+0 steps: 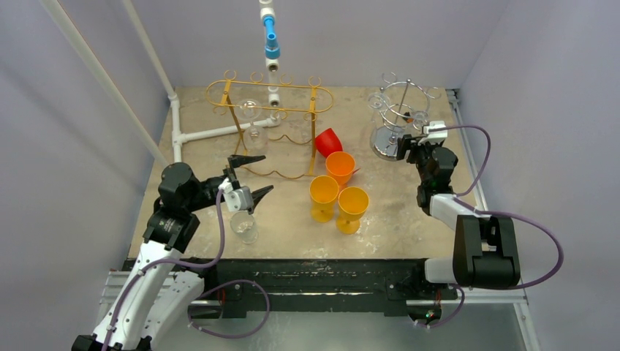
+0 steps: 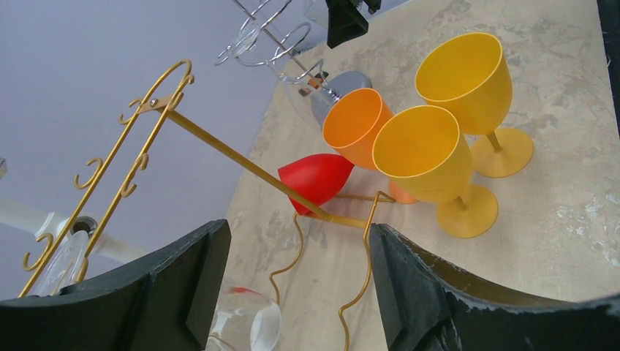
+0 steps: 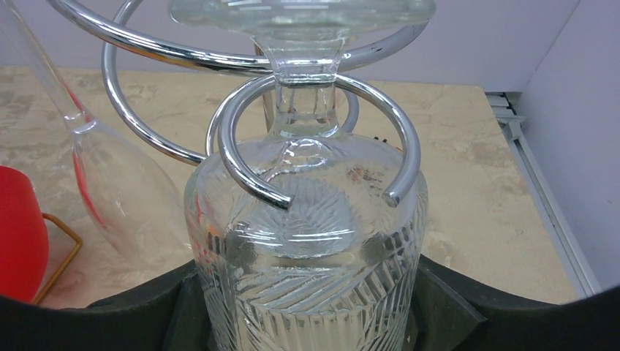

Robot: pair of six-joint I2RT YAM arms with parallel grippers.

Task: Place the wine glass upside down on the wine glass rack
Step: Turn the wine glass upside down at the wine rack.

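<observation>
A cut-pattern clear wine glass [image 3: 307, 219] hangs upside down, its stem inside a chrome ring [image 3: 241, 124] of the silver wine glass rack [image 1: 398, 110] and its foot above the ring. My right gripper [image 3: 307, 300] [image 1: 411, 144] is shut on the glass's bowl, a finger pressed to each side. My left gripper [image 1: 263, 174] [image 2: 298, 232] hovers open and empty in front of the gold wire rack [image 1: 270, 95], above another clear glass [image 1: 245, 227] standing on the table.
A second clear glass [image 3: 110, 190] hangs in the silver rack to the left. One clear glass [image 1: 252, 126] hangs on the gold rack. A red glass [image 1: 328, 141], an orange glass [image 1: 340, 167] and two yellow glasses [image 1: 323, 196] [image 1: 352, 208] cluster mid-table.
</observation>
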